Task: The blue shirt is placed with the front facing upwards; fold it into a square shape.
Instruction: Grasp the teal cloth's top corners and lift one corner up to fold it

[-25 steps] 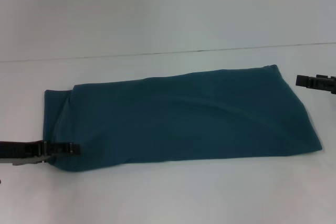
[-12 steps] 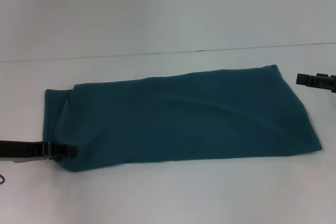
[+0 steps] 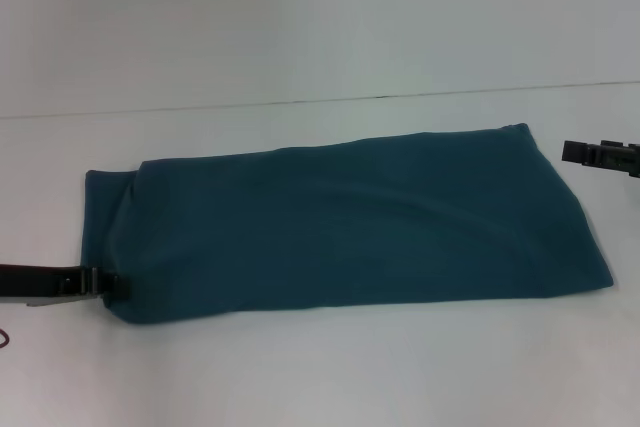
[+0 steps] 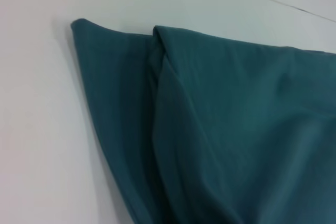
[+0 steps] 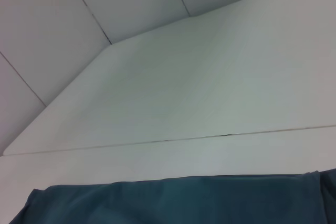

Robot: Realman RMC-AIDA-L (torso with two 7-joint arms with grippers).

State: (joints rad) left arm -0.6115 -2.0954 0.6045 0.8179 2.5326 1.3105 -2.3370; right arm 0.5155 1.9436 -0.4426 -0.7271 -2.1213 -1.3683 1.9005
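Blue shirt (image 3: 340, 222) lies folded into a long band across the white desk (image 3: 300, 37), running from the near left to the far right, with no lettering showing on its upper face. At its left end a narrower under-layer sticks out past the top fold, and the left wrist view shows that same end (image 4: 210, 129) with one layer lapped over the other and a soft crease between them.

At the near left corner of the band sits the left hand (image 3: 112, 285), low over the desk, its dark tips just at the cloth's edge. Whether it has hold of the fabric or how far it is open cannot be told; the tips are too small and dark against the shirt.

A thin dark seam (image 3: 320, 99) crosses the desk on the far side of the shirt.

Off the right end, well up toward the far corner of the band, the right hand (image 3: 600, 156) hangs just beside the cloth and apart from it. Its opening cannot be told either. Its wrist view shows the shirt's edge (image 5: 173, 200) along the desk, with the seam beyond.
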